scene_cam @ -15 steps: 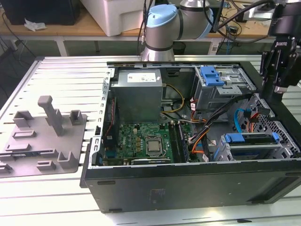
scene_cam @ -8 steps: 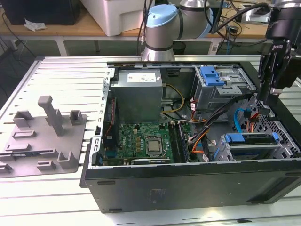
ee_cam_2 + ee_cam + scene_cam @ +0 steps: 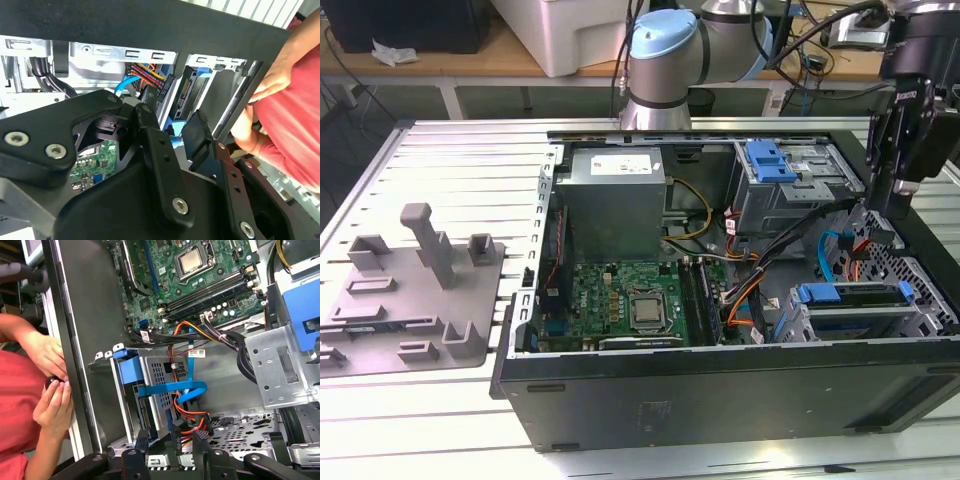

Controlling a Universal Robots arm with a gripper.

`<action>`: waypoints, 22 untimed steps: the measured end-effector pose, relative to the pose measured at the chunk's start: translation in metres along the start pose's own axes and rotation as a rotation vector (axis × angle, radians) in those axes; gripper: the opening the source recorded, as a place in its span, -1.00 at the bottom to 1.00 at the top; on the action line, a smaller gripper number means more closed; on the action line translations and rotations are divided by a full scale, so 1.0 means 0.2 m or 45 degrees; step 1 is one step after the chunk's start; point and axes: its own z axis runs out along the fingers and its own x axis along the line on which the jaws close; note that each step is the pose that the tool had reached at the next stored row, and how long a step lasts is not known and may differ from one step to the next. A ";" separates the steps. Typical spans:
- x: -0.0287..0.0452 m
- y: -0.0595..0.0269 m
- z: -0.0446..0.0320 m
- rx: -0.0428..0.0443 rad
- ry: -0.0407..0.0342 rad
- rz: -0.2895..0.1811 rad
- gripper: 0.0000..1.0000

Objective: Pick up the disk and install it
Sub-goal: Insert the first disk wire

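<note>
Slatted grey metal forms the surface (image 3: 440, 150), and on it a black desktop computer case (image 3: 720, 400) lies open on its side, its green motherboard (image 3: 620, 295) facing up.

We judge the task to be far along. The disk (image 3: 840, 296), a flat silver hard drive in a blue plastic carrier frame, sits in the grey metal drive cage (image 3: 860, 325) in the lower right of the exterior view, with its blue edge uppermost. The black pincer (image 3: 888, 200) hangs above that corner of the case, at the exterior view's right, clear of the disk. In the second wrist view its fingers (image 3: 196, 132) stand partly closed, most likely on something, though what they grip is hard to make out. Picking up and placing the disk still look done. At most, the final seating or the cabling may be left.

Much stays uncertain. We cannot tell whether the disk is pushed fully home or latched, since the cage walls cover most of it and its label is hidden. A flat blue cable (image 3: 170, 390) crosses the cage, but where it plugs in is hard to make out. A person's hands (image 3: 50, 385), below a red sleeve, rest at the case's outer wall, and what they hold is unclear.
</note>
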 end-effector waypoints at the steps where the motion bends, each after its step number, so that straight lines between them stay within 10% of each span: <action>1: -0.001 0.000 0.002 0.004 0.0000 -0.009 -0.05; 7: -0.012 0.002 0.011 -0.002 0.0040 -0.031 -0.05; 13: -0.036 -0.016 0.008 -0.102 0.0364 -0.092 -0.05; 22: -0.078 -0.083 0.045 -0.145 0.0532 -0.134 -0.05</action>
